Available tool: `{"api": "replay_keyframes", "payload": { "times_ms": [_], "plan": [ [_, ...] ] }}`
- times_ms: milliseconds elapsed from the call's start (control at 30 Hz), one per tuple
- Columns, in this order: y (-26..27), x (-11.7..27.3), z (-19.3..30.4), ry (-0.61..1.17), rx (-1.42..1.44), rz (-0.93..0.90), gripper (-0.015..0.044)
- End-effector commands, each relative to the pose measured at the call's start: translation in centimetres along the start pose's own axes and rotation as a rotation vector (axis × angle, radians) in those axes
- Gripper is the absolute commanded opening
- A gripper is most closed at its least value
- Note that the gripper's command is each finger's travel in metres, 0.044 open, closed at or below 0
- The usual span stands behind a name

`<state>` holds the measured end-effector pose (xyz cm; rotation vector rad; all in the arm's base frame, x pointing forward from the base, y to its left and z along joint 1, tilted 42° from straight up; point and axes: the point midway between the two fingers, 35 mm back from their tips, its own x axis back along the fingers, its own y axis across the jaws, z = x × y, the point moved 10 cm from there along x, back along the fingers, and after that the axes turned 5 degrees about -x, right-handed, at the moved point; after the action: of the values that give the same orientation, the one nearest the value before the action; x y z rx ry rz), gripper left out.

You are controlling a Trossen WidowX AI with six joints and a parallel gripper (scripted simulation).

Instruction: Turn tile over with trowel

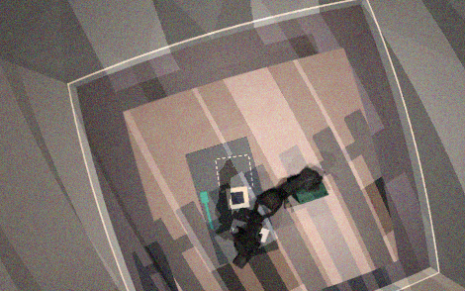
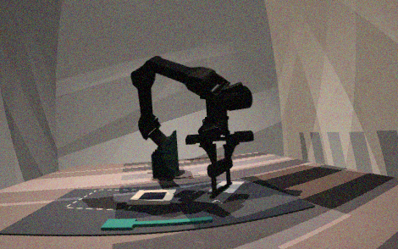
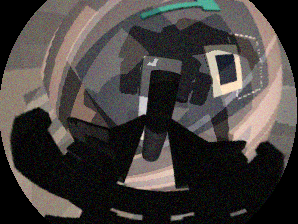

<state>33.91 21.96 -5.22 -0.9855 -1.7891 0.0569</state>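
Observation:
My gripper (image 2: 220, 164) (image 3: 157, 119) is shut on the trowel's thick black handle, low over the near part of the mat. The trowel has a flat pale-grey blade (image 1: 264, 234) (image 2: 234, 187) (image 3: 170, 65) below the handle, joined by two thin posts. The blade is at or close to the mat; contact is unclear. The tile (image 1: 238, 198) (image 2: 152, 196) (image 3: 227, 69), cream-bordered with a dark square facing up, lies flat at the near edge of the dashed outline (image 1: 232, 157) (image 2: 91, 208), mostly outside it. The gripper hides much of the trowel in the top view.
A teal flat-bladed tool (image 1: 205, 198) (image 2: 118, 224) (image 3: 170, 8) lies along one long side of the dark mat (image 1: 197, 160) (image 2: 29, 224). The arm's green base (image 1: 313, 194) stands off the mat's other side. Angular shadows cross the table and mat.

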Motion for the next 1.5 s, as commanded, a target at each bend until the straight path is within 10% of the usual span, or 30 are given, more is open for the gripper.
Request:
{"api": "replay_keyframes", "payload": {
  "times_ms": [0, 233, 1467],
  "plan": [
    [0.0, -0.2, 0.0, 0.002, -0.034, 0.002, 0.0130],
    [0.0, -0.2, 0.0, 0.002, -0.034, 0.002, 0.0270],
    [-0.2, 3.5, 0.1, 0.003, -0.044, 0.002, 0.0270]
  ]
}}
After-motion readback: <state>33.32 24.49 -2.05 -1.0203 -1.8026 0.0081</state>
